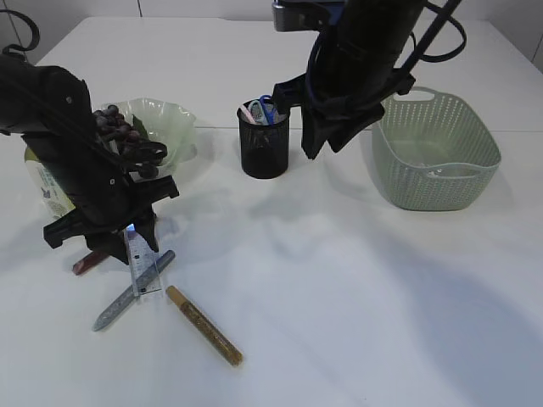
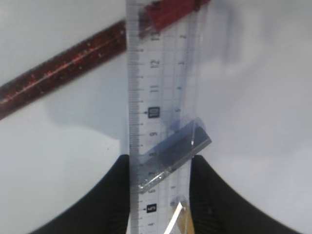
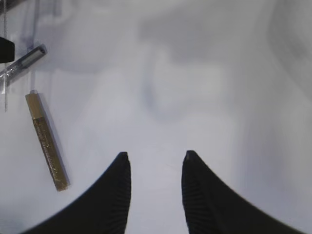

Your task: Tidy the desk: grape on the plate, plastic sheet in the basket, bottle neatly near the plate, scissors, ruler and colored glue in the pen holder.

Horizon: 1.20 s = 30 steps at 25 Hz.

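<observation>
Clear plastic ruler (image 2: pixel 158 97) sits pinched edge-to-edge in left gripper (image 2: pixel 160 168), just in front of the plate (image 1: pixel 174 127), over the red glue pen (image 2: pixel 53 73). Thin, stiff, slick: keep hold mid-length. Right gripper (image 3: pixel 155 161) spread, empty, near the plate's neighbouring pen holder (image 1: pixel 265 144)

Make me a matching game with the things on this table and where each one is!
Things:
1. grapes
2. scissors
3. ruler
4. gold glue pen

Places:
A. lying on the bare table
B. between the left gripper's fingers
C. on the green plate
D. in the black pen holder

Pairs: 1-C, 2-D, 3-B, 4-A
</observation>
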Each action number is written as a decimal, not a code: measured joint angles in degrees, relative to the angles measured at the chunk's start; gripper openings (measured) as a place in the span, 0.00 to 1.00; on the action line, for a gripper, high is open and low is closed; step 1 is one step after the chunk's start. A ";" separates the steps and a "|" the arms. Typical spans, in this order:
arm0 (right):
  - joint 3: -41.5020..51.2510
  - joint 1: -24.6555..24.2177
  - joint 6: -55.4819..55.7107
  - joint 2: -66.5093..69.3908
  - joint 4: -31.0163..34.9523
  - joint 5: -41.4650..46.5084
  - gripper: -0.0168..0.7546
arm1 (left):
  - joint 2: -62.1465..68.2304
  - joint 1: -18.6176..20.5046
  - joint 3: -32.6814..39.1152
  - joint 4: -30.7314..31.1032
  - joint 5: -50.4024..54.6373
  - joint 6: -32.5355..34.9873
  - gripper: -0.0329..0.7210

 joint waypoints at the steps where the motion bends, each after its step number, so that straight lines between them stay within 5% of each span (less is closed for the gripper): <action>1: 0.00 -0.11 0.99 0.00 -0.60 0.00 0.40 | 0.00 0.00 0.00 0.00 0.27 0.78 0.39; 19: 0.00 -6.64 2.49 0.00 -2.05 0.00 0.40 | 0.00 -2.71 -0.37 3.43 3.39 3.77 0.40; 30: 0.00 -6.85 2.49 0.00 -2.70 0.00 0.40 | 0.00 -2.71 -9.32 4.50 10.94 10.39 0.40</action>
